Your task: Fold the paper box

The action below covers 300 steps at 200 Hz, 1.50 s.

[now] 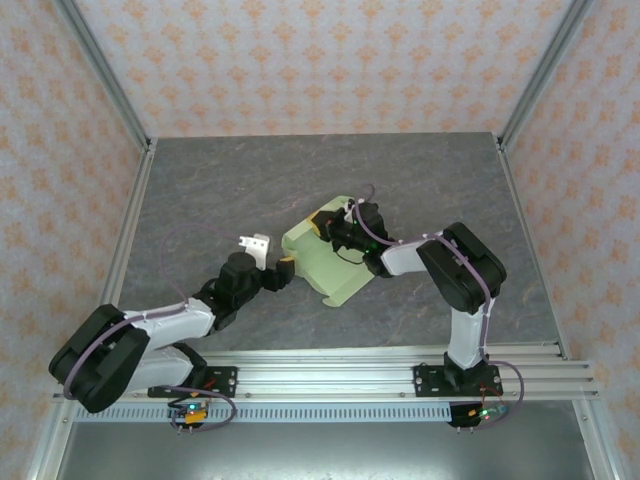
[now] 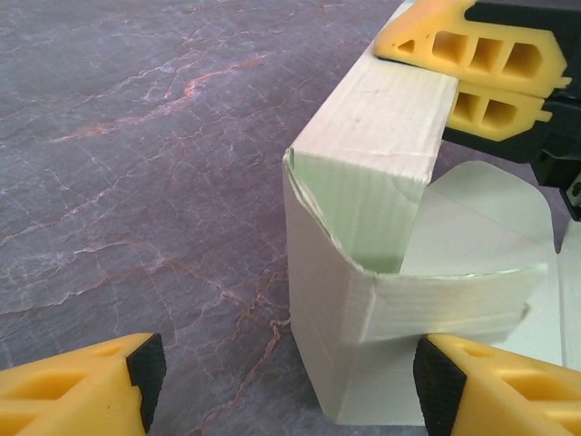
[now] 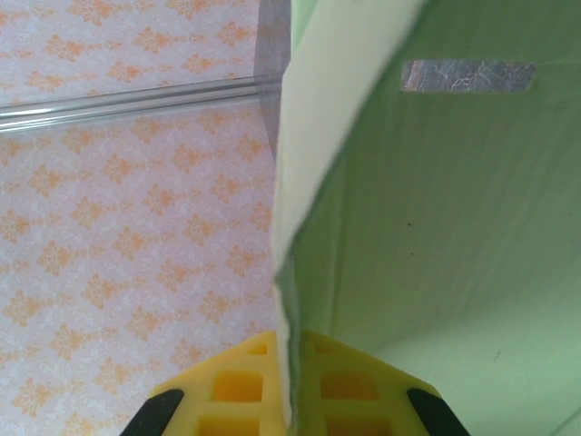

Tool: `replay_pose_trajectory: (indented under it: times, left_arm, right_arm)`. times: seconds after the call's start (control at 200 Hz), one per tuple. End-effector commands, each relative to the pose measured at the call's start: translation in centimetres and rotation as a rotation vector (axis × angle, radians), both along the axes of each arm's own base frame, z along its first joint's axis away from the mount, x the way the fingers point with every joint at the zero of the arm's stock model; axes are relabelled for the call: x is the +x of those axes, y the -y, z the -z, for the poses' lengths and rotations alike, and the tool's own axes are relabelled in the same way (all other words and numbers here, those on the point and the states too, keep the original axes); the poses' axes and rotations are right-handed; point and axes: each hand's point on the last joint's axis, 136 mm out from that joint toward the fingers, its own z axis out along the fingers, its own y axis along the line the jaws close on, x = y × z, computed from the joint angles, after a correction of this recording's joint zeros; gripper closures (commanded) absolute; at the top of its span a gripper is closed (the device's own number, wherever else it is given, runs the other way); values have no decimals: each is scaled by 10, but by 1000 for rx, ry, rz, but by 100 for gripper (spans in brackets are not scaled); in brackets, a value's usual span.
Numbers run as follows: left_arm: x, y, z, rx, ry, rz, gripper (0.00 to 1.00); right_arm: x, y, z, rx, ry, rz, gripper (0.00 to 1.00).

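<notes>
The paper box (image 1: 328,262) is pale green card, partly folded, lying mid-table with one wall raised. My right gripper (image 1: 325,222) is shut on the upper edge of that raised wall. In the right wrist view its yellow fingers (image 3: 227,391) pinch the card edge (image 3: 300,182). My left gripper (image 1: 272,256) is open just left of the box. In the left wrist view the box's near corner (image 2: 354,318) stands between its jaws (image 2: 290,386), close to the right finger pad (image 2: 440,381). The right gripper's fingers (image 2: 472,54) show at the top of that view.
The grey marbled table (image 1: 200,200) is fenced by metal rails (image 1: 120,240) and patterned walls. A narrow slot (image 3: 467,75) is cut through the card panel. The rest of the sheet (image 2: 490,227) lies flat in front and to the right of the raised wall.
</notes>
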Motion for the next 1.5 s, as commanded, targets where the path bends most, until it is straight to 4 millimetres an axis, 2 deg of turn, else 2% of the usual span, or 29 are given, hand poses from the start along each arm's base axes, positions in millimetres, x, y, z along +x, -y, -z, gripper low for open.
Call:
replay_pose_trajectory:
  times: [0.0,0.205,0.41,0.606,0.726,0.911,1.121,1.296,1.497]
  left_arm:
    - [16,6,-13,2,49,-20,25]
    - [28,16,-11,-5,47,-12,26]
    - [30,11,-8,13,45,-37,27]
    - [33,-21,3,104,9,-205,29]
    - [35,-30,1,107,21,-258,31]
    - [35,-14,-1,55,27,-186,31]
    - [34,0,10,-33,-4,-153,30]
    - [29,26,15,-58,-8,-91,28]
    - [30,27,17,-21,-4,-86,28]
  right_arm:
    - [-4,-6,-3,28,11,-1,94]
    - [-10,-10,3,19,-3,-11,94]
    - [-13,-15,5,30,-13,-23,94]
    - [-16,-19,9,21,-25,-32,94]
    - [-18,-25,9,15,-26,-44,94]
    - [-21,-27,11,8,-29,-45,94]
    - [-21,-25,12,16,-29,-9,94]
    - [-19,-28,8,40,-8,-10,93]
    - [-22,-29,7,48,-8,-24,93]
